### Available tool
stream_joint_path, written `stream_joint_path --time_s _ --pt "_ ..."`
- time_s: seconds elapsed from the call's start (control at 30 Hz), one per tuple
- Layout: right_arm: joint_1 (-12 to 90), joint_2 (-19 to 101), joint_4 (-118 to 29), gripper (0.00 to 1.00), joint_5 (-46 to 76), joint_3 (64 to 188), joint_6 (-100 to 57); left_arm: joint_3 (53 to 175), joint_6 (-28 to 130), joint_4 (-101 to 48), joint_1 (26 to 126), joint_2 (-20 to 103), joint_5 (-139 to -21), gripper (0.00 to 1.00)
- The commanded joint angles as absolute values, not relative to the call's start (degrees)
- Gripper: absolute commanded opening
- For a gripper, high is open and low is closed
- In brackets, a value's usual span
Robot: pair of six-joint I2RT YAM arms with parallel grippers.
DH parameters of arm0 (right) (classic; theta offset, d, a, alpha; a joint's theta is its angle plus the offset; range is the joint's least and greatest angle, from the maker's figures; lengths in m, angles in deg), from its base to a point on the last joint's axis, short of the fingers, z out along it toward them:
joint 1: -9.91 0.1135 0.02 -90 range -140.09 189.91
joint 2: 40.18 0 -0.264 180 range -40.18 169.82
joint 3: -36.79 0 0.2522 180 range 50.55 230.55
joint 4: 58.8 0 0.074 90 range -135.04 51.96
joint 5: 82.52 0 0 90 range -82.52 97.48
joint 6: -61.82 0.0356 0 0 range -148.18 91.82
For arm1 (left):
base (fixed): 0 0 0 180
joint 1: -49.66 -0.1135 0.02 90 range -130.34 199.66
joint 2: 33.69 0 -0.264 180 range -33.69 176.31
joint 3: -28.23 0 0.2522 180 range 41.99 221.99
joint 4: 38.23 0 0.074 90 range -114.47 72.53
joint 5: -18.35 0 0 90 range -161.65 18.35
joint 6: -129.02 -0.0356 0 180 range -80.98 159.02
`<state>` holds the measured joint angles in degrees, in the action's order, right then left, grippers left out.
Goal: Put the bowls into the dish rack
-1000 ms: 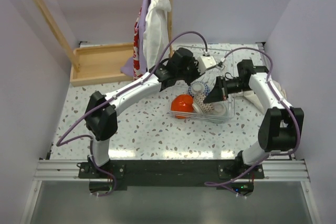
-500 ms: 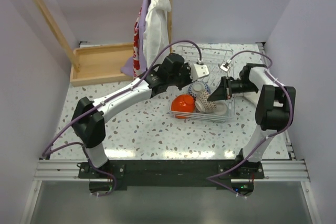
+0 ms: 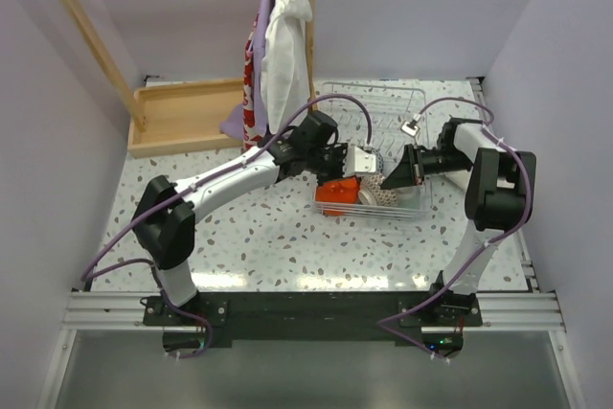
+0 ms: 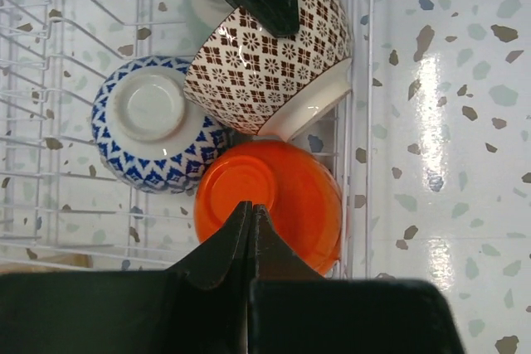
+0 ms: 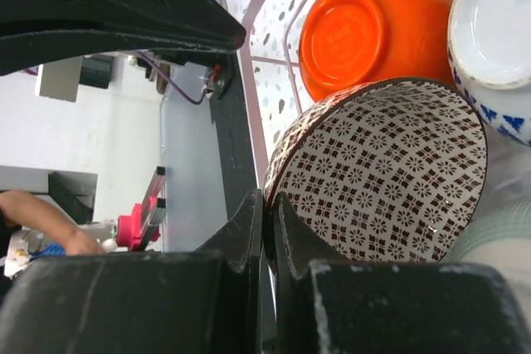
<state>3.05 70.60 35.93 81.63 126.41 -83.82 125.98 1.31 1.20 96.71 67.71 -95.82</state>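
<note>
The white wire dish rack (image 3: 418, 102) stands right of centre and also shows in the left wrist view (image 4: 362, 80). In it lie a glossy orange-red bowl (image 3: 335, 194) (image 4: 286, 196) (image 5: 373, 22), a blue-patterned bowl (image 4: 153, 122) (image 5: 498, 31), a brown-patterned bowl (image 3: 385, 198) (image 4: 265, 72) (image 5: 390, 172) and a pale mint bowl (image 5: 498, 242). My right gripper (image 3: 396, 181) (image 5: 267, 198) is shut on the brown-patterned bowl's rim and holds it tilted against the orange one. My left gripper (image 3: 348, 171) (image 4: 251, 205) is shut and empty, just over the orange bowl.
A wooden tray (image 3: 187, 117) lies at the back left beside a slanted wooden post (image 3: 86, 31). Hanging cloths (image 3: 283, 26) drop to the left of the rack. Walls close in on the left and right. Speckled tabletop (image 3: 259, 237) lies in front of the rack.
My left gripper has moved from over the middle of the rack toward the near side, over the orange bowl. My right gripper has stayed shut on the brown-patterned bowl, shifting slightly.
</note>
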Motion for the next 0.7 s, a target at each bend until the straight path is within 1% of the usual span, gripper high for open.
stream_joint_path --time_s 0.0,0.27,0.37,0.5,0.67 --pt "1.38 70.12 45.14 0.02 78.59 128.86 -86.81 125.84 -1.67 2.42 97.73 68.7 -101.62 0.0" --pt "0.85 71.09 45.13 0.06 77.62 130.62 -86.28 127.07 -1.5 2.34 100.81 72.56 -104.26 0.0" --pt "0.76 70.83 43.47 0.06 77.27 130.8 -84.79 127.07 -0.79 1.11 101.42 73.61 -104.44 0.0" --pt "0.5 70.39 38.73 0.08 75.78 131.32 -80.05 127.24 0.17 -0.56 101.86 74.85 -104.79 0.0" --pt "0.24 71.79 38.37 0.08 75.51 133.08 -79.43 127.68 2.72 -4.69 102.57 77.22 -104.0 0.0"
